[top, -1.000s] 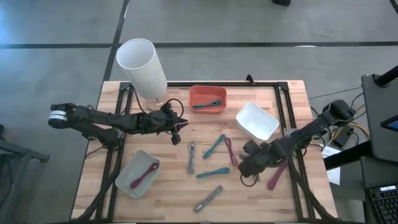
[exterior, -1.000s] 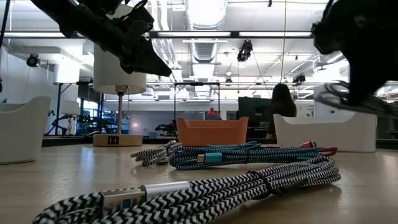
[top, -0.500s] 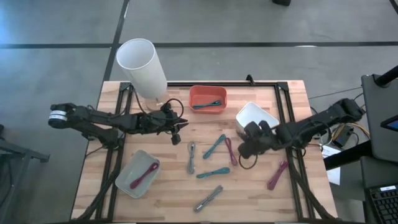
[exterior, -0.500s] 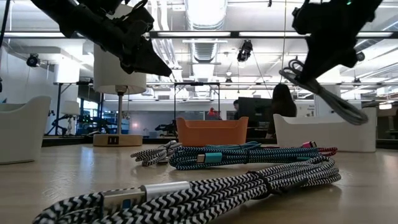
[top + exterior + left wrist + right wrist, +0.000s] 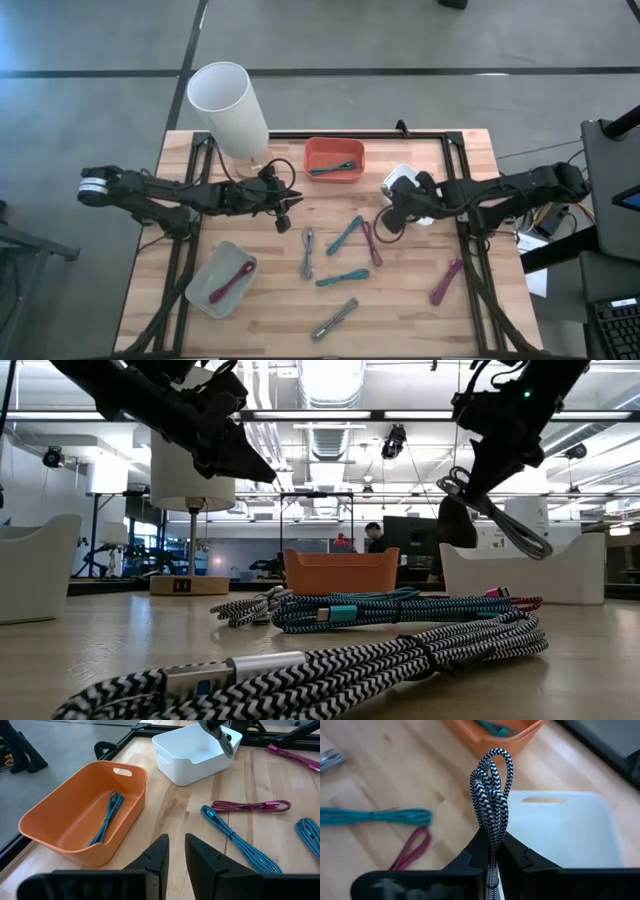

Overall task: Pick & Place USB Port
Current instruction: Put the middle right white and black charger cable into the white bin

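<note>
A black-and-white braided cable bundle (image 5: 492,785) hangs in the air with my right gripper (image 5: 492,851) shut on it. The gripper (image 5: 400,205) is over the near left side of the white bin (image 5: 398,178). My left gripper (image 5: 290,207) hovers above the table near the orange bin (image 5: 334,172). Its fingers (image 5: 174,852) stand a narrow gap apart with nothing between them. One teal cable (image 5: 107,815) lies in the orange bin. My right gripper pinches the folded cable bundle between its two fingers, several strands together. The looped end (image 5: 494,762) sticks out past the fingertips. The fingers slant down, coming from the table's right. The bundle is lifted clear, and its free part (image 5: 505,525) hangs below the gripper.
Loose cables lie mid-table: teal ones (image 5: 345,235) (image 5: 342,278), a magenta one (image 5: 372,243) and grey ones (image 5: 308,252) (image 5: 335,318). Another magenta cable (image 5: 446,282) lies near right. A grey tray (image 5: 205,290) holds a magenta cable at near left. A white lamp (image 5: 228,108) stands far left.
My right gripper has carried the black-and-white cable up and toward the far edge, from the table's near right to the white bin. It has rolled on the way. The cable stays clear of the table.
</note>
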Motion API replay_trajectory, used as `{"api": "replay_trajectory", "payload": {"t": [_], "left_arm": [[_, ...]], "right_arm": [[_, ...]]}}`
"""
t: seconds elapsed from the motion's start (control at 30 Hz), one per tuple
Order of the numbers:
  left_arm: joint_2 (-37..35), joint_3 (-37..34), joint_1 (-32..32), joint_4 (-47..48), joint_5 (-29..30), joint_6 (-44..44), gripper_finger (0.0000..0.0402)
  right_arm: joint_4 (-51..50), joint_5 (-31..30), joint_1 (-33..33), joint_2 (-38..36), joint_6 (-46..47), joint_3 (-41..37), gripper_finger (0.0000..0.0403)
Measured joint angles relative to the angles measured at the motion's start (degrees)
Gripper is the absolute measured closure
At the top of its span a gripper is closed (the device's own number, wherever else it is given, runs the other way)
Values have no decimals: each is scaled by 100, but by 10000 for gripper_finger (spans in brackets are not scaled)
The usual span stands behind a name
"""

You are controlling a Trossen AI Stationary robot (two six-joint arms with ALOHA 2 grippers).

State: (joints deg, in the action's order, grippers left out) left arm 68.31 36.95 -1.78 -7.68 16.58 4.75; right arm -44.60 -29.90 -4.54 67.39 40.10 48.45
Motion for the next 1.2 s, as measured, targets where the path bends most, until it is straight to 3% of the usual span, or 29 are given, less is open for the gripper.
{"api": "replay_trajectory", "payload": {"t": [0.37, 0.7, 1.2], "left_arm": [[0, 0, 0, 0, 0, 15, 333], [0, 0, 0, 4, 0, 22, 333], [0, 0, 0, 17, -2, 111, 333]], "right_arm": [[-292, -665, 475, -467, -702, 0, 385], [-798, -737, 636, -80, -337, -146, 385], [-863, 247, 788, 750, 42, -310, 385]]}}
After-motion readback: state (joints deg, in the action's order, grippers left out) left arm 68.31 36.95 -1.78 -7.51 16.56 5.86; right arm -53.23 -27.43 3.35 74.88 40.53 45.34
